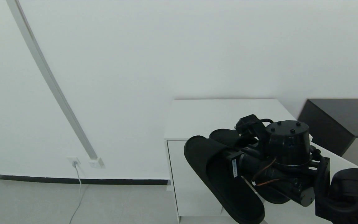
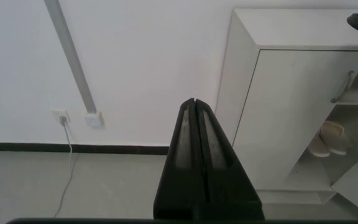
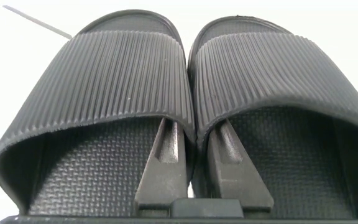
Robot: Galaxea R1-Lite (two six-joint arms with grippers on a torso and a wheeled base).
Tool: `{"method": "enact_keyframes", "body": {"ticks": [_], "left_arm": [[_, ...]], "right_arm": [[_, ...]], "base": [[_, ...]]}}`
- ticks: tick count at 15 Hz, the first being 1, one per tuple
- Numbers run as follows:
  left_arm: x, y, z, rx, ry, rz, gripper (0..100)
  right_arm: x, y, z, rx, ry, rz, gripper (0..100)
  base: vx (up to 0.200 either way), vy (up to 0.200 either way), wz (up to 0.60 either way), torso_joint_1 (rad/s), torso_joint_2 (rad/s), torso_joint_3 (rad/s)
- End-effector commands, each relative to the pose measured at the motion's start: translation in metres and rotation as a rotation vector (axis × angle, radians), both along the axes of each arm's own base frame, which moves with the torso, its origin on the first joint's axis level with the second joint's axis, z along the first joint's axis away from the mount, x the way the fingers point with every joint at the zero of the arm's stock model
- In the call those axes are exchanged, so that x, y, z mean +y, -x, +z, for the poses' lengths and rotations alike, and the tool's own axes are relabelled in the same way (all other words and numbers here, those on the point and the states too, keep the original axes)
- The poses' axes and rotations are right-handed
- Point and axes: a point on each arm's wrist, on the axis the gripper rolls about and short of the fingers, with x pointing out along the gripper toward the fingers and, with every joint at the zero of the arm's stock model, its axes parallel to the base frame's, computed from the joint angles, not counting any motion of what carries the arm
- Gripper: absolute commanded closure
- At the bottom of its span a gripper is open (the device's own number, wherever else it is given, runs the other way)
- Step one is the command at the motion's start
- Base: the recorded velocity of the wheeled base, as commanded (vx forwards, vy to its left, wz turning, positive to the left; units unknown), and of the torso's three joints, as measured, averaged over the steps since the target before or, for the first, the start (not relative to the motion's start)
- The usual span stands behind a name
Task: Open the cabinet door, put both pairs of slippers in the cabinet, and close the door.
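The right gripper (image 3: 194, 165) clamps the black slippers (image 1: 225, 183) by their adjoining inner walls, lower right of the head view, before the cabinet (image 1: 222, 115). They look light and flexible; hold under the straps (image 3: 129, 74). The left gripper (image 2: 195, 143) is closed, empty.

The right arm (image 1: 303, 186) is matte black throughout. Behind the right jaws sits a cylindrical housing (image 1: 287, 140) whose flat cap carries small raised screw heads. Thin orange-brown cables (image 1: 261, 170) loop below this housing, and a black cable (image 1: 261, 119) arcs above it. A narrow white label (image 1: 235, 168) is fixed just behind the jaws. The right jaws have two dark, wedge-shaped fingers (image 3: 165, 168), grooved lengthwise, on a black crossbar (image 3: 207, 208). The left jaws have two long black fingers (image 2: 184, 143), tapering tipward, with greyish faces.
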Motion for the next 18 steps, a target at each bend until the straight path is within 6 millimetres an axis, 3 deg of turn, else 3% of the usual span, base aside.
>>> {"method": "enact_keyframes", "body": {"ticks": [1, 3, 18], "left_arm": [[0.0000, 0.0000, 0.0000, 0.000, -0.001, 0.000, 100], [0.0001, 0.0000, 0.0000, 0.000, 0.002, 0.003, 100], [0.0001, 0.0000, 0.0000, 0.000, 0.002, 0.003, 100]], "right_arm": [[0.0015, 0.0002, -0.0032, 0.006, 0.011, 0.004, 100], [0.0023, 0.0000, -0.0028, 0.004, 0.009, 0.006, 100], [0.0064, 0.0073, -0.0068, 0.004, 0.011, 0.031, 100]], "base": [[0.000, 0.000, 0.00, 0.000, 0.00, 0.000], [0.000, 0.000, 0.00, 0.000, 0.00, 0.000], [0.000, -0.200, 0.00, 0.002, 0.00, 0.003]]}}
